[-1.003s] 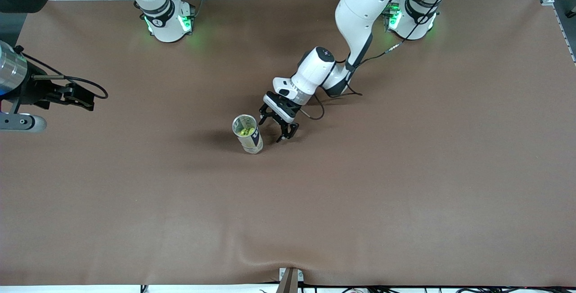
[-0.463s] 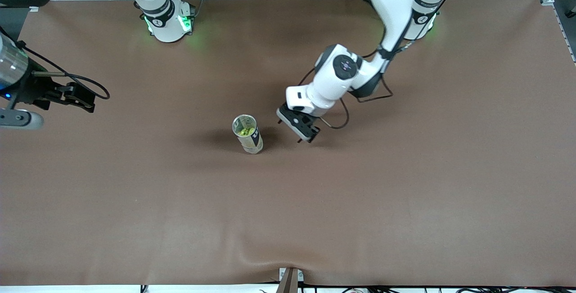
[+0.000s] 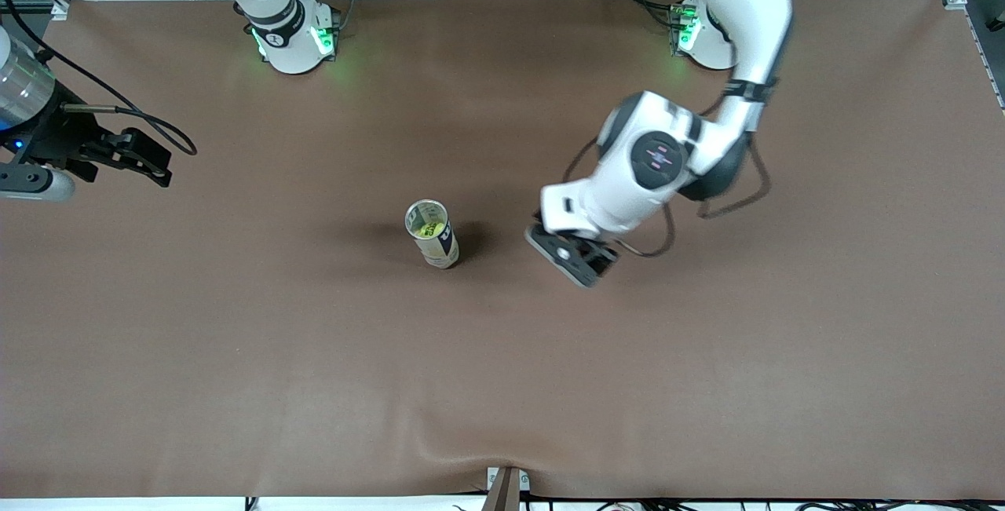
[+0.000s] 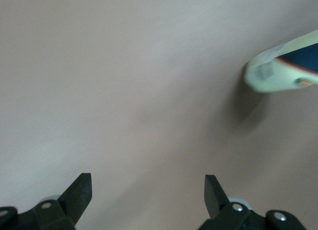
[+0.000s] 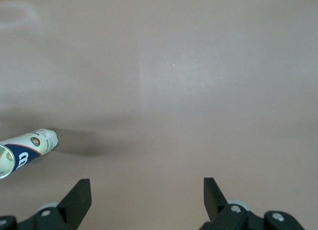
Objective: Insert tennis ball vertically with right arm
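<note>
we are seeing the can (image 3: 432, 232) standing upright on the brown table (image 3: 235, 354), mid-table, its top open and a yellow-green ball (image 3: 426, 228) sitting inside it. the left gripper (image 3: 575, 261) is hanging over the table beside the can, toward the left arm's end, its fingers (image 4: 79, 190) spread wide and holding nothing. the right gripper (image 3: 141, 162) is hanging over the table's edge at the right arm's end, well apart from the can, its fingers (image 5: 79, 195) also standing apart and empty.
</note>
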`<control>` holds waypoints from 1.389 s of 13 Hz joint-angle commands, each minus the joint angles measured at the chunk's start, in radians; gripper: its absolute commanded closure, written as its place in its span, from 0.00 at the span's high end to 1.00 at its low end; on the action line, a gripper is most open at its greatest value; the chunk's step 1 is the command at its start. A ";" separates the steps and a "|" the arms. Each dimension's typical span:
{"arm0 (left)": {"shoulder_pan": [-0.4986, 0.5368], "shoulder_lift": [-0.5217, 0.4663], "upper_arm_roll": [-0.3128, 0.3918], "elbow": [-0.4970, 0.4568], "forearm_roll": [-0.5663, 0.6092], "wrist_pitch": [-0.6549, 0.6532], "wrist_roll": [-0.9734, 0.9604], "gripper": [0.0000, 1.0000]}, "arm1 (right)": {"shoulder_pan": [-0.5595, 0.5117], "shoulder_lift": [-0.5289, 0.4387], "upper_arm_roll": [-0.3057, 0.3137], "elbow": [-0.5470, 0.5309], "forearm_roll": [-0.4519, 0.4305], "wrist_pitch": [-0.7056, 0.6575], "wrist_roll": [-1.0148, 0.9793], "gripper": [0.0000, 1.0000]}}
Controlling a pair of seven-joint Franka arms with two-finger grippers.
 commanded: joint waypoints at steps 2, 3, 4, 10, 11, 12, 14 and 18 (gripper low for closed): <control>0.159 0.012 -0.005 0.082 0.055 -0.109 0.046 1.00 | 0.021 -0.100 -0.025 -0.142 0.016 0.068 -0.041 1.00; 0.223 0.007 -0.010 0.087 0.052 -0.155 0.049 1.00 | 0.031 -0.094 -0.025 -0.133 0.002 0.080 -0.089 1.00; 0.274 -0.010 -0.005 0.105 0.055 -0.199 0.048 1.00 | 0.033 -0.093 -0.026 -0.127 0.002 0.109 -0.148 1.00; 0.435 -0.145 0.007 0.116 0.070 -0.379 -0.127 1.00 | 0.037 -0.080 -0.043 -0.049 -0.021 0.088 -0.193 1.00; 0.434 -0.168 0.018 0.117 0.075 -0.412 -0.185 1.00 | 0.044 -0.080 -0.043 -0.049 -0.024 0.083 -0.193 1.00; 0.426 -0.195 0.019 0.117 0.109 -0.445 -0.240 1.00 | 0.044 -0.080 -0.043 -0.047 -0.021 0.082 -0.193 1.00; 0.415 -0.243 0.007 0.119 0.167 -0.535 -0.322 1.00 | 0.031 -0.059 -0.040 0.008 -0.019 0.051 -0.193 1.00; 0.432 -0.309 -0.016 0.160 0.229 -0.647 -0.342 1.00 | 0.034 -0.051 -0.040 0.016 -0.012 0.030 -0.189 1.00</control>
